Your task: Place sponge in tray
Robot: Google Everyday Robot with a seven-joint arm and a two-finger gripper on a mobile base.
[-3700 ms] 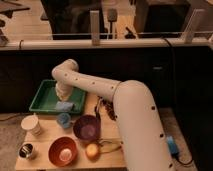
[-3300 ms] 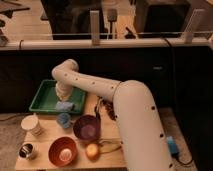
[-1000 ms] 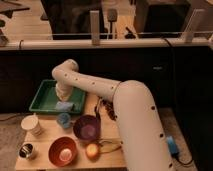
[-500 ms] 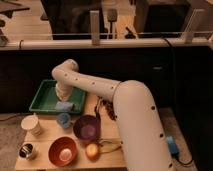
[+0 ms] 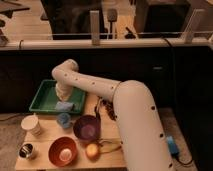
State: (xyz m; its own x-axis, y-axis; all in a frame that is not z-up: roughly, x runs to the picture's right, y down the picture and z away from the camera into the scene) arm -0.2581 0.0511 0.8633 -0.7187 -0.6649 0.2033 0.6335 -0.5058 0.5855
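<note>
You are at the last step of the task, as far as I can judge. The gripper [image 5: 64, 96] hangs low over the near right part of the tray [image 5: 42, 100], and the sponge [image 5: 64, 106] lies directly under it, touching it or almost touching it. The sponge seems to be inside the tray, close against the front rim. Whether the gripper is holding the sponge or has let it go, I cannot tell from this view, because the wrist covers that place. If it is holding, your next move is to release the sponge there and make sure it rests on the tray floor, not on the rim. Then lift the arm straight up. Please be careful when you go back: the blue cup [image 5: 63, 119] stands just in front of the tray, and the purple bowl [image 5: 87, 128] is near it.
</note>
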